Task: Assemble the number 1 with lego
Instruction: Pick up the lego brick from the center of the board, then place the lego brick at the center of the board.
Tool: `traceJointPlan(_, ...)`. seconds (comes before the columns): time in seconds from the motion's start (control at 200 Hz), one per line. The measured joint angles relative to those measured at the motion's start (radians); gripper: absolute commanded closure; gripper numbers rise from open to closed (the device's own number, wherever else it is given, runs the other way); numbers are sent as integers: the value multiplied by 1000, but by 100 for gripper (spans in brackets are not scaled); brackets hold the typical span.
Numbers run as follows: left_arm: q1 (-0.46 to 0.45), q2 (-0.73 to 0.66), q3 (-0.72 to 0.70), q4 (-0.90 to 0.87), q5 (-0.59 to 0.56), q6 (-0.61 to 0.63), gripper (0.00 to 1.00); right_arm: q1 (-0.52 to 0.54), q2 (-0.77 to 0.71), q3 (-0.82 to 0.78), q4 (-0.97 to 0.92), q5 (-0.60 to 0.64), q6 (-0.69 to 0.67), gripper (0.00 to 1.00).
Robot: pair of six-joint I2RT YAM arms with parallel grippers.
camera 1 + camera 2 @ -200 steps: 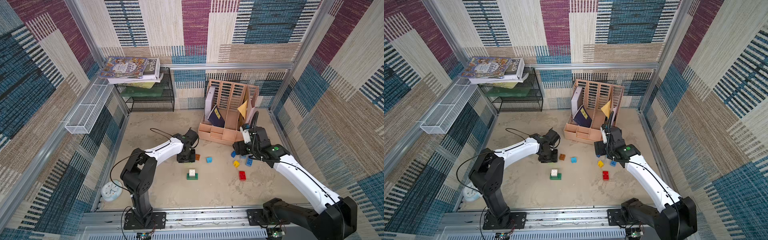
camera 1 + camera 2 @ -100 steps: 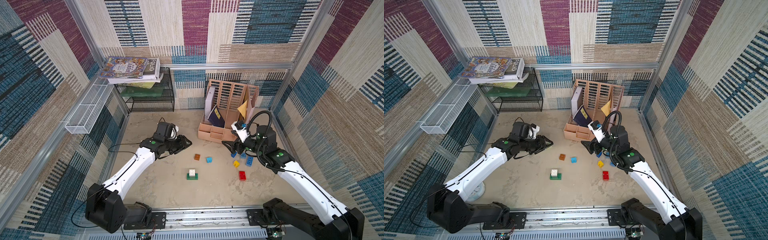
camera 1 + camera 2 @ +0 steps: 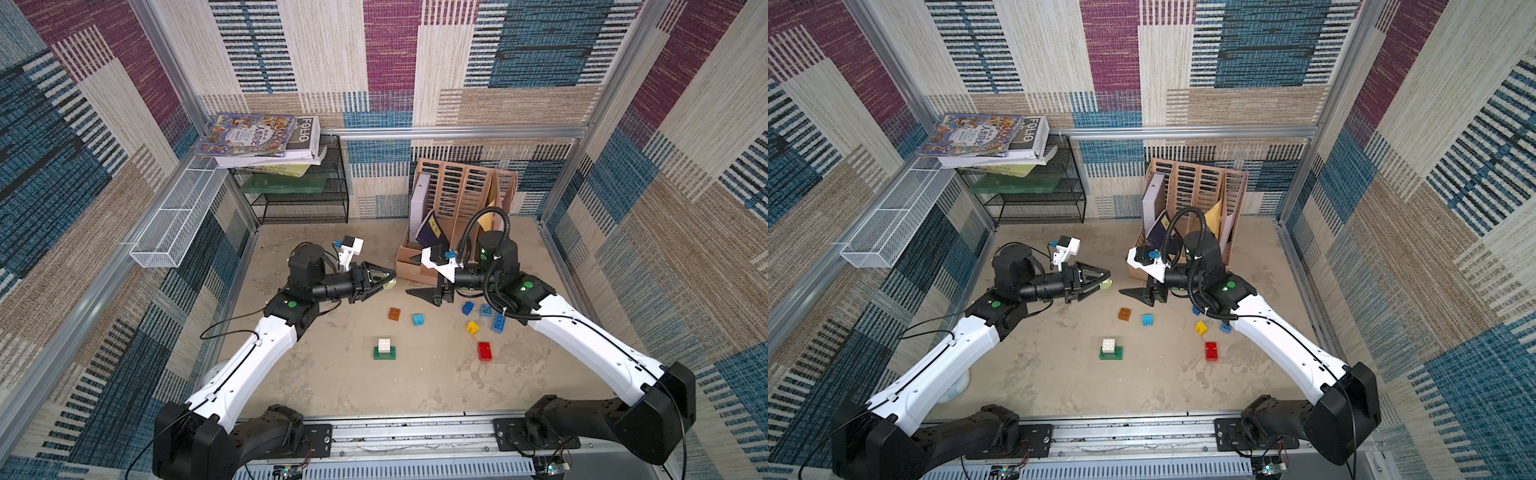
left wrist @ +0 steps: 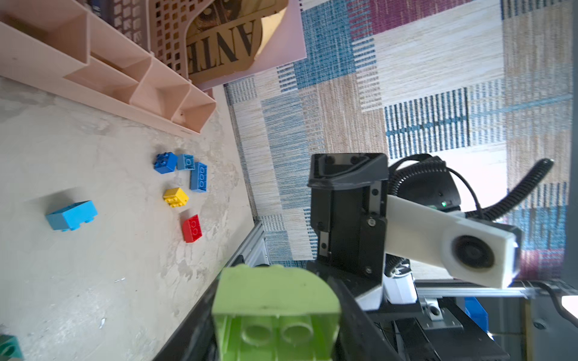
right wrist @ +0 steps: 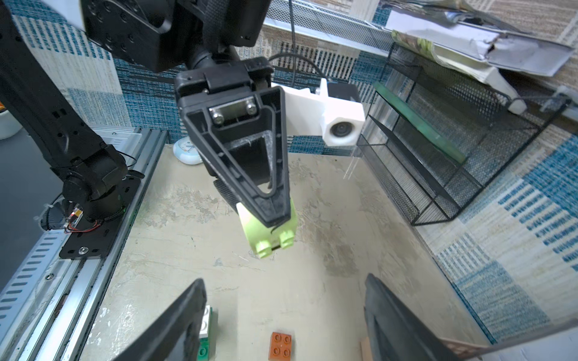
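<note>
Your lime brick (image 5: 270, 233) is off the table (image 3: 332, 395) now. A second ago the left gripper (image 3: 385, 281) was down just beside the brown brick (image 3: 395, 313). It has swung up with the lime brick pinched between its fingers, studs pointing at the other arm.

The right gripper (image 5: 284, 279) has lifted away from the blue bricks (image 3: 498, 322) too. It faces the lime brick with fingers spread wide and nothing in them, and there is a clear gap between the 2 tools. To me that reads as a mid-air handover or regrip, not a placement yet.

The build sits near the middle of the table: 1 cream brick (image 3: 384, 345) stacked on 1 dark green brick (image 3: 384, 354). So your number 1 is barely begun.

Count with me:
- 1 lime, in the air
- 1 cream
- 1 dark green
- 1 brown
- 1 yellow brick (image 3: 472, 327)
- 1 red brick (image 3: 484, 351)
- 4 blue: 1 light blue brick (image 3: 418, 319) alone near the brown, and 3 clustered under the right arm

That makes 10 bricks.
</note>
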Motion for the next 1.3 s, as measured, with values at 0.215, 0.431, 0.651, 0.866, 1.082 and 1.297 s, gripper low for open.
traceJointPlan(0.215,0,-19,0,85,65,-36,55,33,31,16,34,-52,-15,33)
traceJointPlan(0.431,0,-20,6,116,108,-48,55,58,60,44,72,-77,-20,36)
traceJointPlan(0.651,0,-22,10,118,129,-50,56,79,69,48,93,-90,-21,47)
traceJointPlan(0.866,-2,-27,11,116,140,-52,56,87,69,46,117,-89,-19,56)
traceJointPlan(1.082,-2,-34,13,100,154,-65,41,92,69,42,130,-87,-29,65)
traceJointPlan(1.297,1,-117,64,-116,14,128,16,77,41,-16,132,-79,9,67)
